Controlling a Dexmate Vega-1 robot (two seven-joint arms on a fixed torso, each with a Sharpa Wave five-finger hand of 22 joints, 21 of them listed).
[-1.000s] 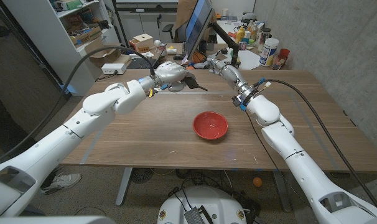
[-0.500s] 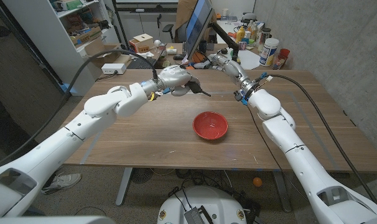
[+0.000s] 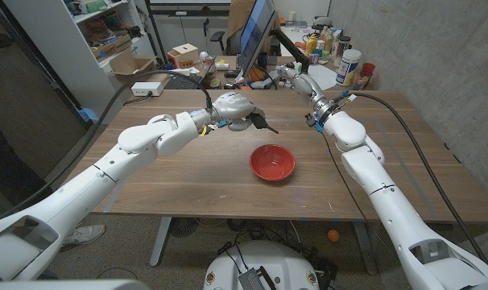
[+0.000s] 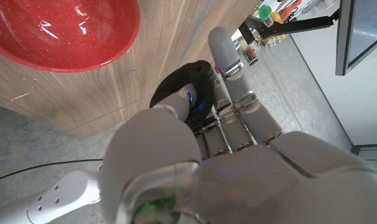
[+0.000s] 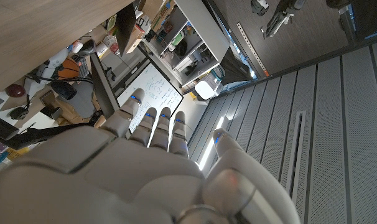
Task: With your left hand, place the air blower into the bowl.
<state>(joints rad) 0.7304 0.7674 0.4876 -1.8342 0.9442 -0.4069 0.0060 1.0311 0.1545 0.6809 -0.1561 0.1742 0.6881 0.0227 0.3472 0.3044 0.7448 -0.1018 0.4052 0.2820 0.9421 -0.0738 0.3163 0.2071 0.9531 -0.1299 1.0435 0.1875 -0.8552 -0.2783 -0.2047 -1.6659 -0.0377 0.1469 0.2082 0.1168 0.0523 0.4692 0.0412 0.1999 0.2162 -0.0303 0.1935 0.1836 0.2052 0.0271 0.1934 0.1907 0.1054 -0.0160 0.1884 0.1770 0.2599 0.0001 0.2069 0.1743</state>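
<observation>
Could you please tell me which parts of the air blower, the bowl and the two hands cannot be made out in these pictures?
- Air blower: in the left wrist view the left robot hand covers most of its black bulb; in the head view only the nozzle and part of the bulb show.
- Bowl: cut off by the picture edge in the left wrist view.
- Right robot hand: small and far against clutter in the head view; fingers unclear.

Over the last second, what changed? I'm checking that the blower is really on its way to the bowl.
The left hand, gripping the black blower, has carried it rightward and nearer the red bowl, though it is not over it yet. The right hand has shifted only a little, near the table's far edge. The bowl has stayed put, with nothing in it.
</observation>
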